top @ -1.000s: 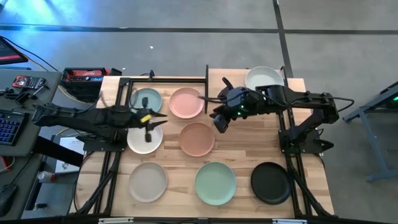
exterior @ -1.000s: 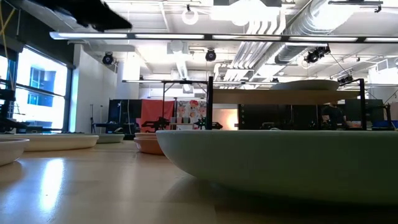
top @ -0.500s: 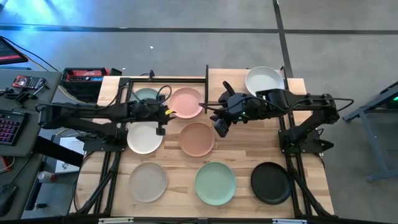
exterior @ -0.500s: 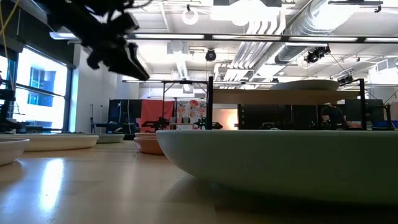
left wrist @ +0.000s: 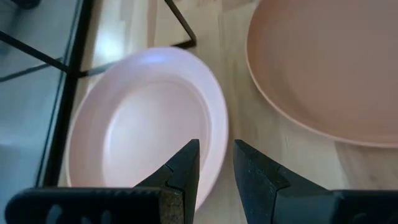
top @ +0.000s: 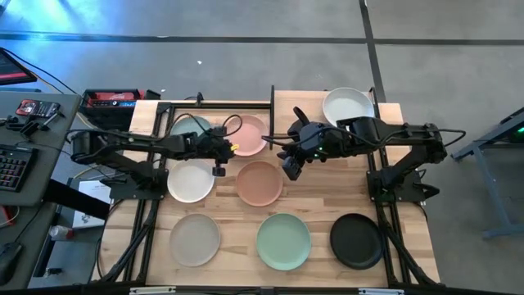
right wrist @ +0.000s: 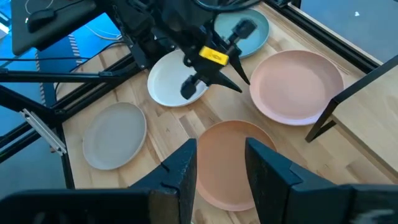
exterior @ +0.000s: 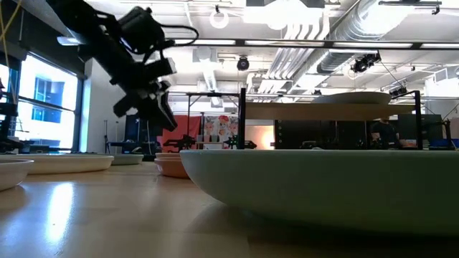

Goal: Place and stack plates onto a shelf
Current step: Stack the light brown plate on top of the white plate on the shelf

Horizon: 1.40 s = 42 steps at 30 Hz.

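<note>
Left gripper point(top: 219, 161) hangs above the wooden plank surface point(top: 315, 190), over the near rim of the round matte pink plate point(top: 246, 135). Left wrist view: the 2 dark fingers point(left wrist: 181, 173) stand apart with a narrow gap, pinching nothing, the pink plate's rim just beneath them.

Right gripper point(top: 291, 160) hovers high up, behind and to the right of the round terracotta plate point(top: 260, 183), beside the pink one; its jaws are spread and empty in the right wrist view.

Plates lying flat on the surface, none touching:
- pale teal plate point(top: 189, 125), far left, partly under the left arm
- white plate point(top: 189, 182), left middle
- beige plate point(top: 195, 238), near left
- mint green plate point(top: 283, 241), near centre
- black plate point(top: 357, 240), near right

1 light grey plate point(top: 347, 104) sits alone on the small raised light-wood shelf point(top: 387, 112) at the far right corner.
</note>
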Available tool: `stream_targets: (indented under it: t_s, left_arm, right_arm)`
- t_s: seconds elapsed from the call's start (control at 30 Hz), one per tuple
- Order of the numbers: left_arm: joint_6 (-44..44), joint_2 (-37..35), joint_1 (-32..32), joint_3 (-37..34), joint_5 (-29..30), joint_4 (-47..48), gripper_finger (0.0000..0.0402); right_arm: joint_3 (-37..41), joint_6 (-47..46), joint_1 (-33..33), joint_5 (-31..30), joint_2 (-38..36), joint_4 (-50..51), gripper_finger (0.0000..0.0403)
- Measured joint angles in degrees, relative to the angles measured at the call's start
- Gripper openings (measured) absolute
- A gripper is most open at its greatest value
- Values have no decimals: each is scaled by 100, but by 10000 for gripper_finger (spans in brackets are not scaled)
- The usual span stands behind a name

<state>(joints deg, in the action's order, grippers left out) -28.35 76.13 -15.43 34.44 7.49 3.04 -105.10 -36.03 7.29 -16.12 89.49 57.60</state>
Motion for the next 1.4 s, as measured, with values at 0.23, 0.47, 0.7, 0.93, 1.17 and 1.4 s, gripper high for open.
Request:
stream_targets:
  t_s: [0.23,0.47,0.7,0.93,1.17,1.4]
  left_arm:
    - [-277,544,-37,0,10,-164,86]
    - [-342,946,-44,0,285,-344,86]
    - [-413,1209,-157,0,457,-452,86]
    - [-683,1395,-341,0,245,-492,86]
    - [-803,1413,-343,0,203,-555,77]
    - [-838,1413,-316,0,95,-555,11]
  right_arm:
    - [0,1,0,-1,0,22,113]
    - [0,2,0,0,0,52,113]
    - [0,2,0,0,0,61,113]
    - [0,28,0,0,2,63,113]
    - [0,26,0,0,2,63,113]
    - [0,0,0,0,2,65,113]
